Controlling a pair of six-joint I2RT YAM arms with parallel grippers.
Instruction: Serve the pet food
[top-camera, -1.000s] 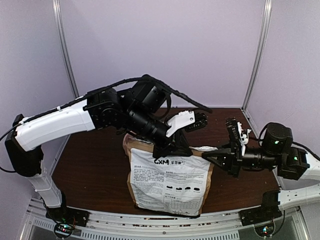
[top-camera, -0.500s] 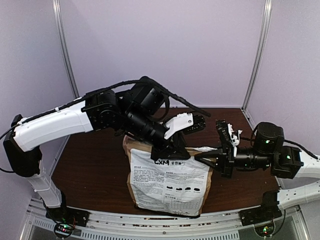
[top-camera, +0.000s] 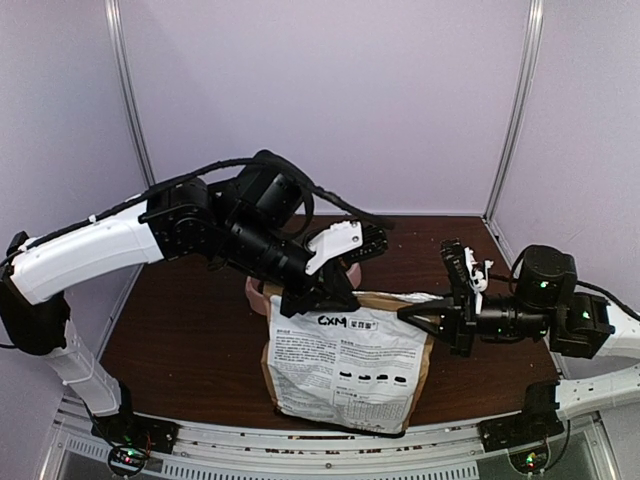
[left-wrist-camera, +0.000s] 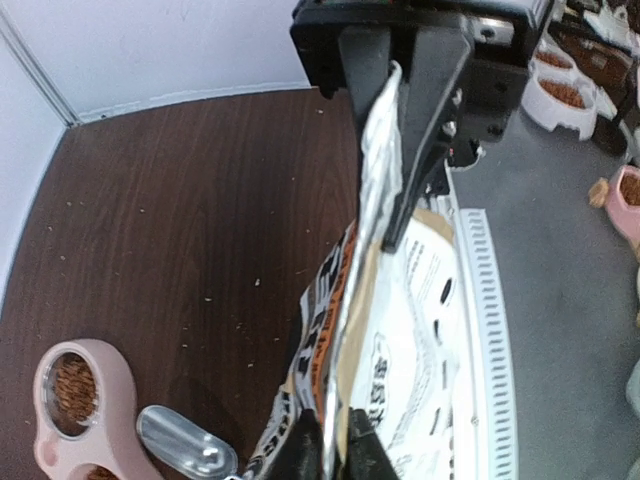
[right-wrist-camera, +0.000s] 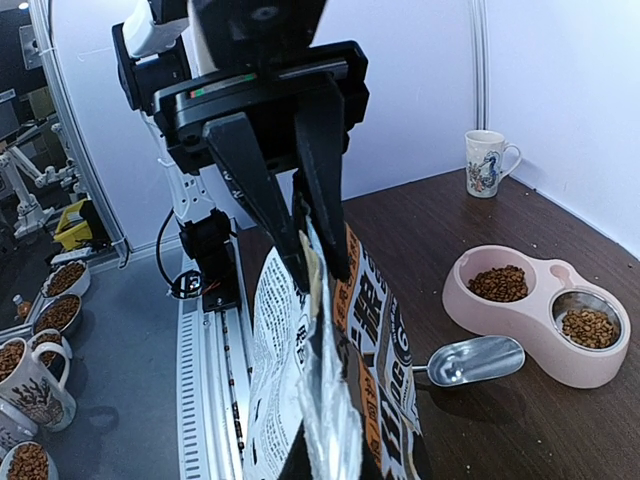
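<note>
The tan paper bag with the white label stands upright at the table's front. My left gripper is slightly open around the left part of its top edge, and my right gripper is shut on the right end. In the left wrist view my fingers are around the bag's foil-lined rim. In the right wrist view my gripper pinches the same rim. The pet food fills both cups of the pink double bowl behind the bag. It also shows in the left wrist view.
A metal scoop lies on the table between the bag and the bowl, and it also shows in the left wrist view. A printed mug stands at the far corner. Crumbs dot the dark wood table.
My left gripper has moved left along the bag's top edge. My right gripper went left, then back a little to the right. The bag's top has shifted a little to the right.
</note>
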